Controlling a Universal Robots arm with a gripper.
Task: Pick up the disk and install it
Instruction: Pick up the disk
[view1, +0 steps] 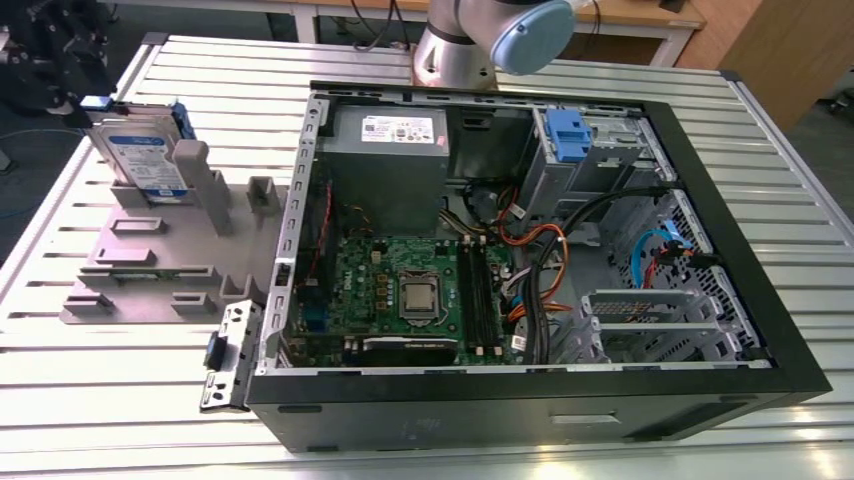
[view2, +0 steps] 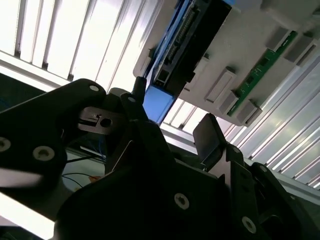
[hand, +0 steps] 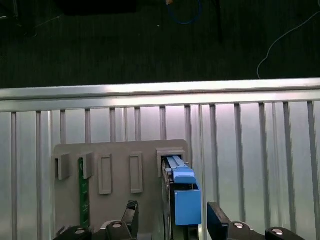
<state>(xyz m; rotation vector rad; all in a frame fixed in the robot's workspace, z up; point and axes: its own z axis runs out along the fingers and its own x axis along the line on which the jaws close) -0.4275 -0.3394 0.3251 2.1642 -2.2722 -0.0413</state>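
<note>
Two spread fingers (hand: 216, 221) of my hand (hand: 172, 222) straddle the disk (hand: 187, 206), upright in its grey holder (view1: 147, 270) at the exterior view's ten o'clock from the computer case (view1: 534, 415); stiff, weighty, shock-sensitive, I'd judge, so I'd grip its blue-framed flat sides.

An open computer case (view1: 534, 405) is lying on the slatted table (view1: 107, 400), its green motherboard (view1: 380, 275) facing up. At the exterior view's left, a grey slotted holder (view1: 134, 250) is sitting beside it, holding a green memory stick (hand: 83, 192).
</note>
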